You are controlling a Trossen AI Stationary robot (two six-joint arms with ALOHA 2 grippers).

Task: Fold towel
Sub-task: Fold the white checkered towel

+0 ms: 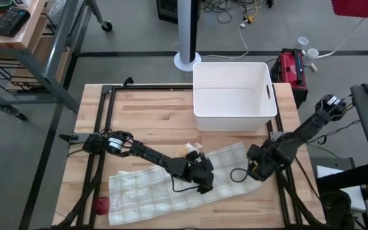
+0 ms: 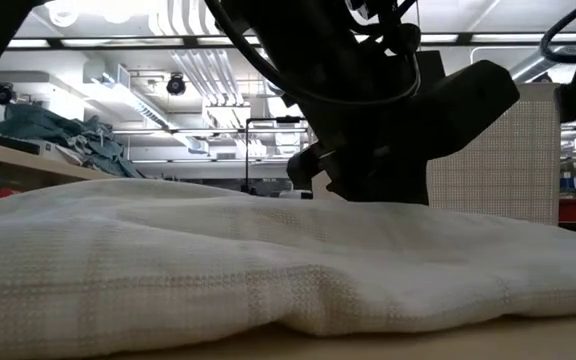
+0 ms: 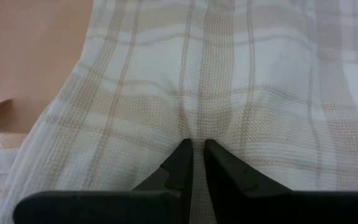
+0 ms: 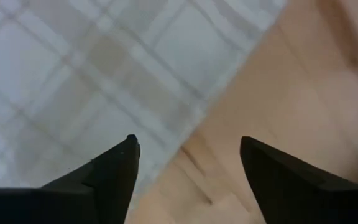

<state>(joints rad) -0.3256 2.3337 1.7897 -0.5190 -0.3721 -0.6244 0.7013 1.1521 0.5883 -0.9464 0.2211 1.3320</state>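
The towel [image 1: 171, 182], a pale checked cloth, lies spread in a long slanting strip on the front half of the wooden surface [image 1: 145, 121], and everything else is placed from it here. At the towel's front left corner, touching or just beside its edge, sits a small red object [image 1: 101, 205] too small to identify.

On the towel's middle, the left tool [image 1: 203, 181] is down on the cloth. In the left wrist view its two dark fingers [image 3: 180, 163] stand nearly together, with a thin ridge of fabric [image 3: 197, 124] rising between the tips, so it is clamped on a pinch of the towel. The low view shows the cloth [image 2: 218, 260] humped in soft folds with the dark arm standing on it behind.

At the towel's right end, the right tool [image 1: 251, 167] hovers low over the edge. Its fingers [image 4: 120, 163] stand wide apart and hold nothing; in the right wrist view one tip is above the checked cloth [image 4: 73, 74] and the other above bare wood, with the towel's border running between them.

Just beyond the towel's middle lies a small yellowish scrap [image 1: 189, 152], which cannot be made out clearly.

Farther back, only a small gap from the towel, a white bin [image 1: 234, 96] stands at the rear of the surface.
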